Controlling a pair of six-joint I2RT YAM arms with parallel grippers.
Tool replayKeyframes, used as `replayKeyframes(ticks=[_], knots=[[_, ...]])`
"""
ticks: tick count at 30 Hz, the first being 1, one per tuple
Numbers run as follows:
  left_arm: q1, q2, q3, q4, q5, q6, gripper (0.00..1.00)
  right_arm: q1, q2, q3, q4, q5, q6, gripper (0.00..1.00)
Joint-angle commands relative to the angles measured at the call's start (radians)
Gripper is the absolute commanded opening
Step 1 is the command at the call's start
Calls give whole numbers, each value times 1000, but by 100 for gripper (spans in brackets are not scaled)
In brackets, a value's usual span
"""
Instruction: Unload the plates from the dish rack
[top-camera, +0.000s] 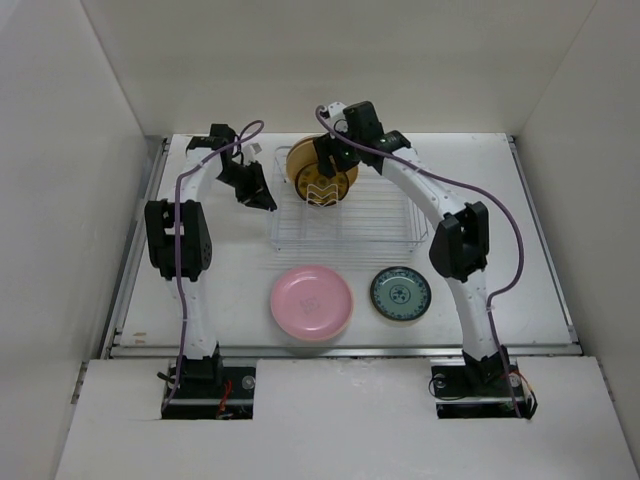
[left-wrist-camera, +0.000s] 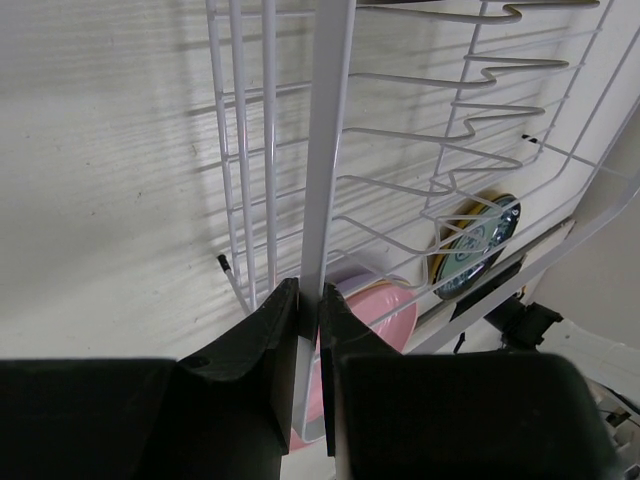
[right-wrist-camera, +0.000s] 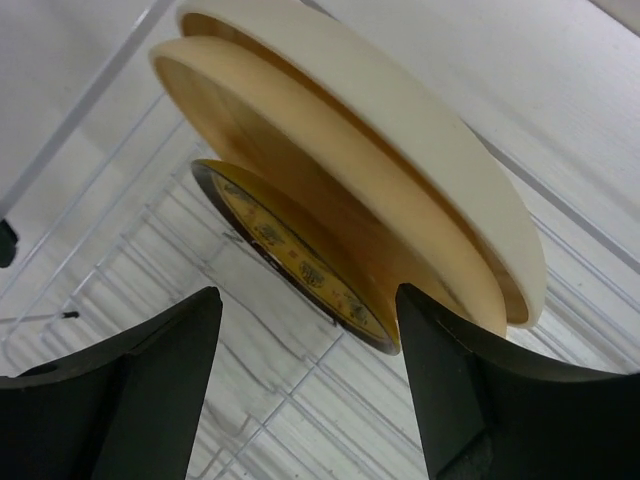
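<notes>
The white wire dish rack (top-camera: 350, 220) stands mid-table. At its far end three plates stand upright: a cream one (right-wrist-camera: 420, 130), a yellow-orange one (right-wrist-camera: 300, 160) and a small dark brown-gold patterned one (right-wrist-camera: 285, 255). In the top view they are a cluster (top-camera: 320, 172). My right gripper (right-wrist-camera: 308, 295) is open just above them, its jaws either side of the brown-gold plate's edge. In the top view the right gripper (top-camera: 338, 152) is over the rack's far end. My left gripper (left-wrist-camera: 310, 310) is shut on the rack's left rim strip (left-wrist-camera: 325, 150); it also shows in the top view (top-camera: 262, 196).
A pink plate (top-camera: 311, 301) and a small teal patterned plate (top-camera: 400, 295) lie flat on the table in front of the rack. Both show through the rack wires in the left wrist view, pink (left-wrist-camera: 385, 312) and teal (left-wrist-camera: 478, 238). White walls enclose the table.
</notes>
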Motion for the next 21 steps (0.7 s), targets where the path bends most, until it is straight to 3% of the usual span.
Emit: replayKeyframes(ticks=[1,5,6,9,10,13,17,21], knots=[[15,36,41,-46,-78,6,0,8,7,43,92,67,-27,76],[15,54,41,-46,-78,6,0,8,52,42,114,109,-27,65],[15,54,41,-46,-78,6,0,8,64,42,114,109,-27,57],[15,54,41,-46,-68,6,0,8,64,17,123,100,-27,47],[15,54,41,-46,-68,6,0,8,64,7,134,100,-38,38],[15,54,41,-46,-68,6,0,8,53,-25,161,88,-72,29],[15,54,41,-46,-68,6,0,8,73,-34,171,66,-96,38],[15,54,41,-46,-68,6,0,8,82,-53,171,14,-96,38]])
